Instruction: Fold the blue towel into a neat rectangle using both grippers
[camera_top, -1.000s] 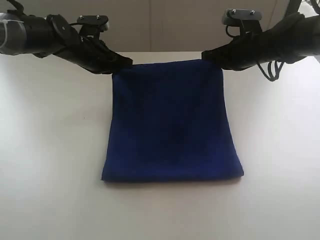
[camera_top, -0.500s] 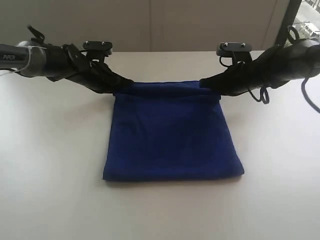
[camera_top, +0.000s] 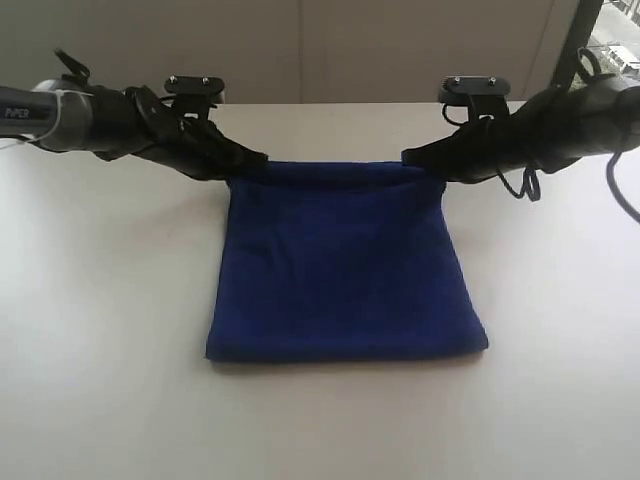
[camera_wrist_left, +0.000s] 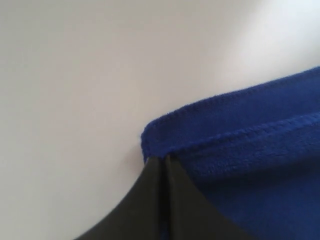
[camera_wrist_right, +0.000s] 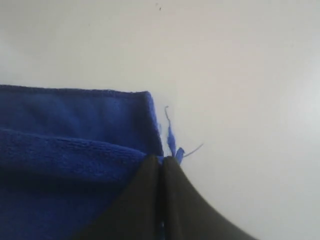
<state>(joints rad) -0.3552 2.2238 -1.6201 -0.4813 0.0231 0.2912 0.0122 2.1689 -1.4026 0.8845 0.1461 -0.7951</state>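
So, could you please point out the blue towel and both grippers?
blue towel (camera_top: 345, 270), exterior view, middle of its top layer.
left gripper (camera_wrist_left: 162, 160), left wrist view, shut fingertips at a towel corner.
right gripper (camera_wrist_right: 160, 160), right wrist view, shut fingertips at a towel corner.

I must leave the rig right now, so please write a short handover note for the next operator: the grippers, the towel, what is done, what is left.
Left gripper: shut on the far-left corner of the blue towel, as the exterior view shows it.
Right gripper: shut on the far-right corner.
Towel: near part lies on the white table, between the arms, far edge held up a little by both grippers; two layers show at both held corners.
Done: one fold seems made.
Left: probably set the corners down, release, check that the edges line up, and fold again if needed.
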